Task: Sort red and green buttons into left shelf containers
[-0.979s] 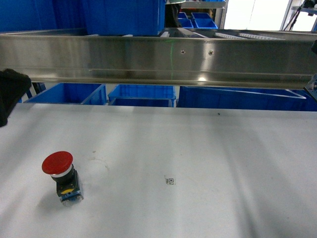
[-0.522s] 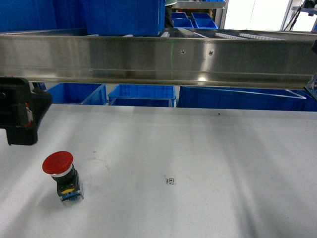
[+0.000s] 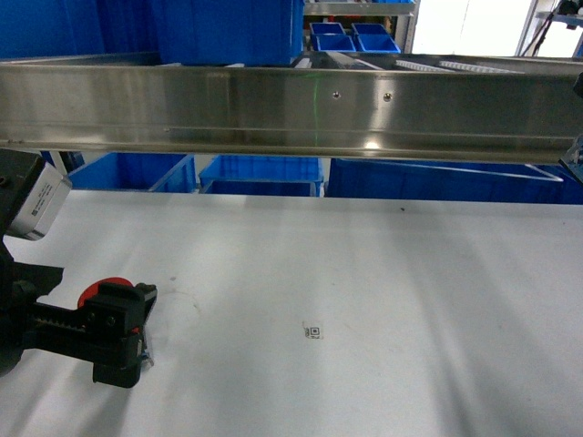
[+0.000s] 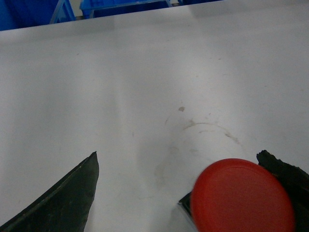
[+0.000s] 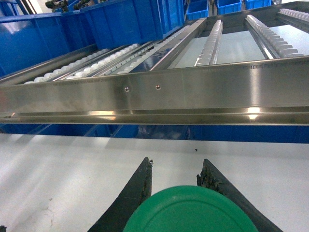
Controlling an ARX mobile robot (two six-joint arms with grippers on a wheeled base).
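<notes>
The red button (image 4: 241, 195) stands on the white table, its cap near the right finger (image 4: 285, 171) of my open left gripper (image 4: 177, 153); the other finger (image 4: 63, 203) is well apart from it. In the head view the left gripper (image 3: 117, 319) hides most of the red button (image 3: 91, 291). The green button (image 5: 190, 210) sits between the fingers of my right gripper (image 5: 176, 162), which is shut on it above the table; that gripper is outside the head view. Blue containers (image 3: 228, 32) stand on the shelf at upper left.
A steel shelf rail (image 3: 301, 109) spans the far edge of the table (image 3: 383, 273), with roller tracks (image 5: 212, 38) behind it. More blue crates (image 3: 260, 173) sit below the rail. A small printed marker (image 3: 312, 331) lies mid-table.
My left gripper has come in from the left edge and dropped down around the red button, now covering most of it in the head view. The button has not moved.
</notes>
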